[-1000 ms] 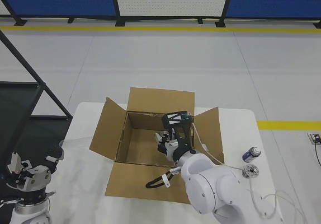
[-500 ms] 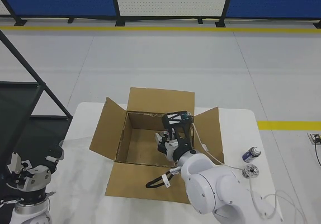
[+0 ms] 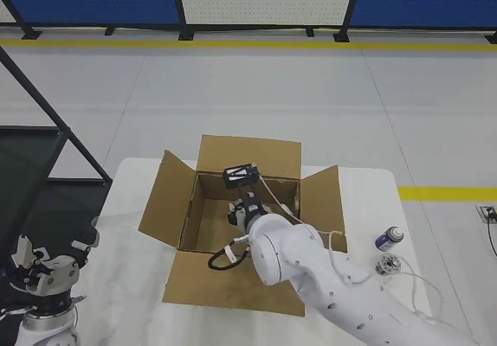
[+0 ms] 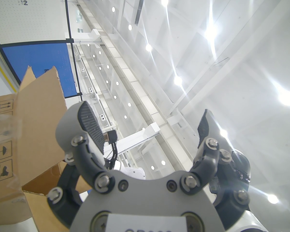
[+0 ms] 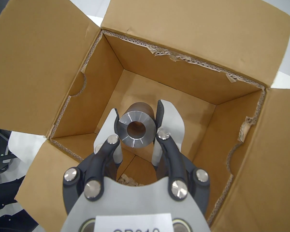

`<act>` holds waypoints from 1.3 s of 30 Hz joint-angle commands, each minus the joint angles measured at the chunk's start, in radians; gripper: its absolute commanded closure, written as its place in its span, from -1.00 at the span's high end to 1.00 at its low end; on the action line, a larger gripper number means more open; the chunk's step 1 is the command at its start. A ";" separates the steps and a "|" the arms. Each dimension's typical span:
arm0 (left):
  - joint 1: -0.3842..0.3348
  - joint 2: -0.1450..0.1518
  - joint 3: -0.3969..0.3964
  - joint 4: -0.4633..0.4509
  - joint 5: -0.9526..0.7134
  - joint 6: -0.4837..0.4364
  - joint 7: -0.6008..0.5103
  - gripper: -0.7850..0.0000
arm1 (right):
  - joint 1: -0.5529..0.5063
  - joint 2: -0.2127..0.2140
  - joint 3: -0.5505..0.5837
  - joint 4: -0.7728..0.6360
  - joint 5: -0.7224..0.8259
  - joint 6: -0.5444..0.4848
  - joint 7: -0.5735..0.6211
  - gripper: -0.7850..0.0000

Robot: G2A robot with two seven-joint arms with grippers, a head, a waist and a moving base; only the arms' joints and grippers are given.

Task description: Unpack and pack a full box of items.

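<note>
The right claw is clenched on a hollow metal cylinder, which sits squarely between its pads. The floor of the open cardboard box lies beyond its fingertips. The left claw is released.

Cylinder in right hand, over box

Matt corrugated cardboard box, edges torn rough; cylinder shows smooth, shiny machined metal on its end face.
</note>
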 commanded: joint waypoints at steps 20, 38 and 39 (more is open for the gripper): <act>0.000 0.000 0.000 0.000 0.000 0.000 0.000 1.00 | 0.175 -0.182 -0.119 0.457 0.199 -0.082 -0.055 -1.00; 0.000 0.000 0.000 0.000 0.000 0.000 0.000 1.00 | 0.216 -0.324 -0.192 0.822 0.170 -0.108 -0.017 -1.00; 0.000 0.000 0.000 0.000 0.000 0.000 0.000 1.00 | 0.220 -0.333 -0.192 0.846 0.175 -0.119 -0.022 -1.00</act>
